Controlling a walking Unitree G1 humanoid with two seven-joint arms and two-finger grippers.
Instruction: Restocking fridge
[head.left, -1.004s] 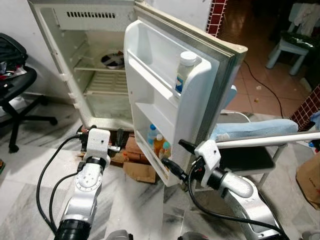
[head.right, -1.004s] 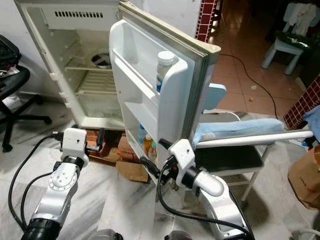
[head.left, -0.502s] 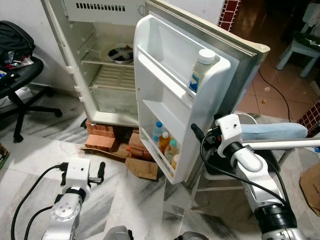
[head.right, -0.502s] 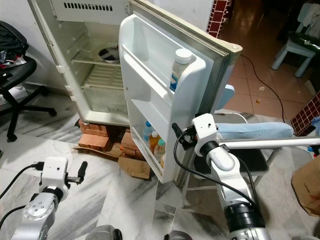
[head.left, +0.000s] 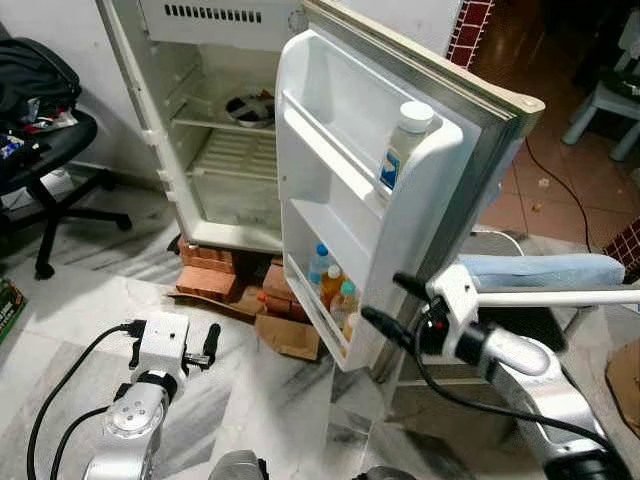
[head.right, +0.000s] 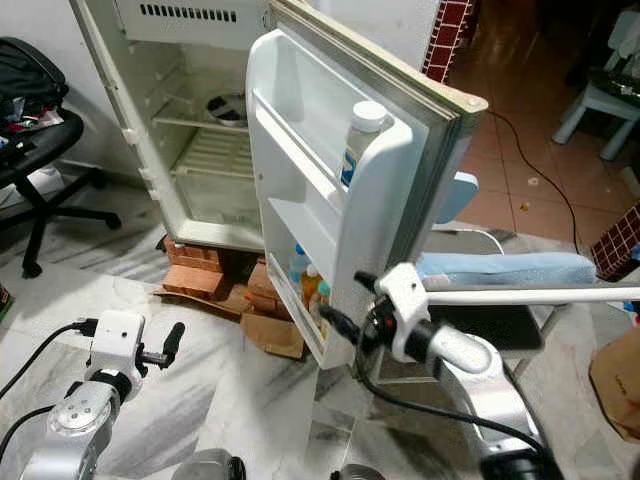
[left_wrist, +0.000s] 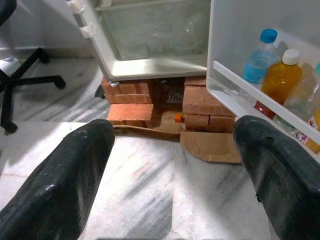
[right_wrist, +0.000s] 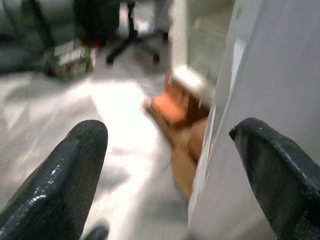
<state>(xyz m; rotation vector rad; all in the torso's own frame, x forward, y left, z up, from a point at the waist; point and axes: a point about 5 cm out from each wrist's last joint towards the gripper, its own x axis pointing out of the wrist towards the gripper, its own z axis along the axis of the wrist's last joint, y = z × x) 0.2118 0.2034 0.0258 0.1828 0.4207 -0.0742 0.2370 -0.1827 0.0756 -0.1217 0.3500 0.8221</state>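
Left eye view: right gripper (head.left: 388, 305) at fridge door (head.left: 345, 190) edge.

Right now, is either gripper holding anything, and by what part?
Nothing is held. The left gripper is open over the marble floor; the right gripper is open beside the fridge door's lower edge.

One open fridge (head.left: 225, 120). On its door (head.left: 350, 190): one white bottle (head.left: 403, 140) up top, about four drink bottles (left_wrist: 280, 85) below. One office chair (head.left: 40, 150); one bowl (head.left: 250, 108).
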